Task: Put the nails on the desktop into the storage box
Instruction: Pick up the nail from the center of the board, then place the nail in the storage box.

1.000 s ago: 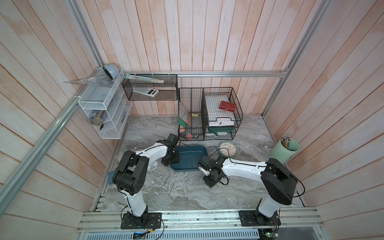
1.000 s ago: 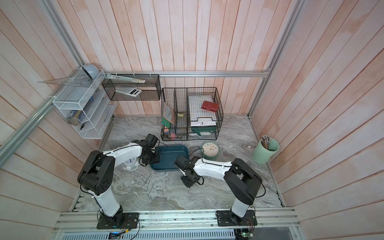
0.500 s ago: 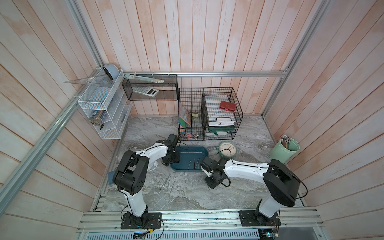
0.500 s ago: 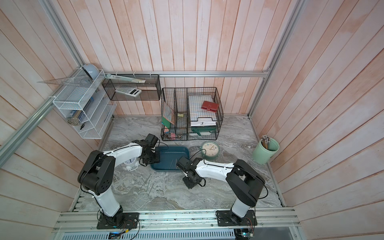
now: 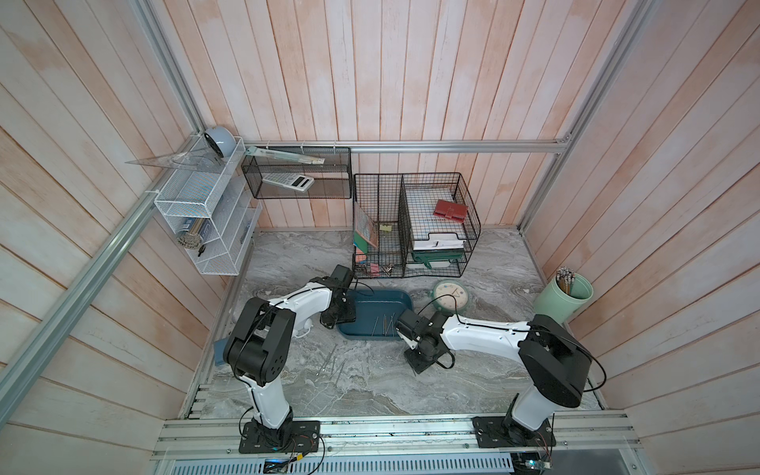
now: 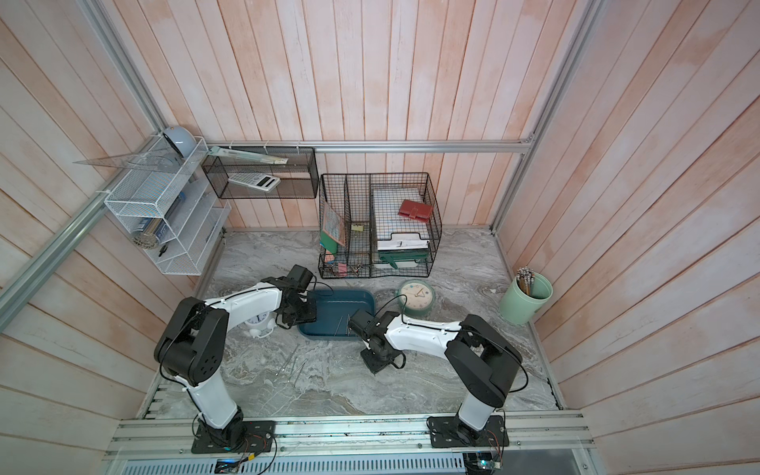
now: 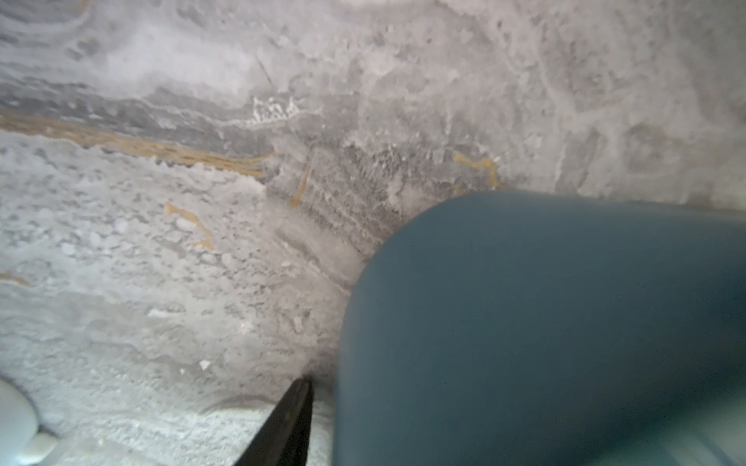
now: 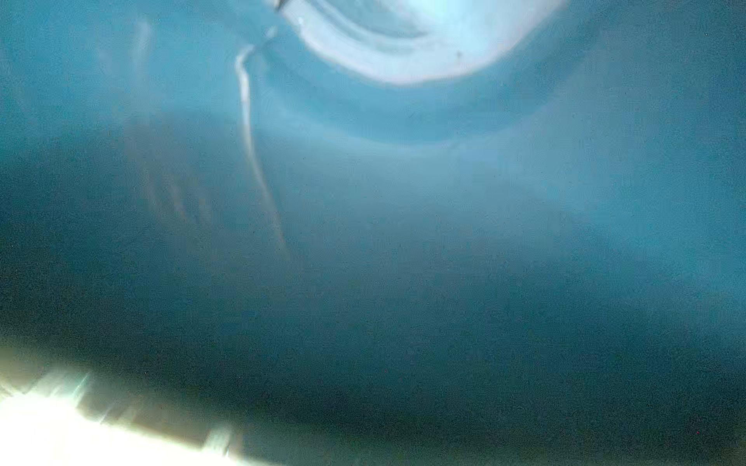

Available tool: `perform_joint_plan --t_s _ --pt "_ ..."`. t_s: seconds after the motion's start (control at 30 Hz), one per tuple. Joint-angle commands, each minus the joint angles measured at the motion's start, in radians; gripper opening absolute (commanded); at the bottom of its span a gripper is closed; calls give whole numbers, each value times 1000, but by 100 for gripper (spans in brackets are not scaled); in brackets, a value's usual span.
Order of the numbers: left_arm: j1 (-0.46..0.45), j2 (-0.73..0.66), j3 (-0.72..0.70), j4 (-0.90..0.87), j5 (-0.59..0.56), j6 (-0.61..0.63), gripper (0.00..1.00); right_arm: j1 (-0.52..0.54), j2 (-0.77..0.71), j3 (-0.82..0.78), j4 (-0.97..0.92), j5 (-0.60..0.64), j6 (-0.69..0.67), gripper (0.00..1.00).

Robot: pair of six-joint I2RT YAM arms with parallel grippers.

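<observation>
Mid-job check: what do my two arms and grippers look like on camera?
They match: left arm and right arm have white tubular links, bulky black joint housings and thin black cables along them; left gripper and right gripper are black.

right pincer closed; left pincer low, state unclear

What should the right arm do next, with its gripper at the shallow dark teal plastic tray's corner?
Probably lift the right gripper, shut, off the shallow dark teal plastic storage box and swing it towards the thin silvery metal nails still loose on the grey marble-patterned desktop. A few already lie in the box, so more fetching remains.
</observation>
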Motion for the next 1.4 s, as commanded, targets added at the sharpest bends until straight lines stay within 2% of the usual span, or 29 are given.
perform_joint_plan --t_s 0.0,0.23,0.5,0.57,0.67,0.8,0.9,1.03,1.1,1.2,1.27,1.37 --pt "6 18 -6 -9 0 18 48 8 32 -48 -109 12 22 0" --pt "6 20 -5 -8 -1 18 48 42 -109 -45 -197 17 46 0" --pt "6 18 -5 -8 -1 16 48 61 -386 3 -334 -46 88 0" --pt "6 19 -5 -6 3 16 48 59 -426 29 -317 -43 93 0" --pt "6 19 -5 -5 4 16 48 54 -458 57 -223 40 114 0" --pt "6 18 -3 -4 3 16 48 -74 -375 132 -81 -60 83 0" --pt "6 18 -4 -8 5 16 48 -111 -266 211 -10 -123 48 0" --pt "6 15 -2 -6 4 15 48 -131 -103 334 -29 -185 26 0" --pt "7 17 -1 -7 3 15 48 -155 -16 408 -81 -296 -31 0" --pt "6 16 -3 -5 4 13 48 -160 54 431 -98 -333 -33 0" --pt "7 15 -2 -5 4 13 48 -159 57 420 -83 -328 -30 24" --pt "7 16 1 -5 7 11 48 -163 28 422 -77 -305 -30 45"
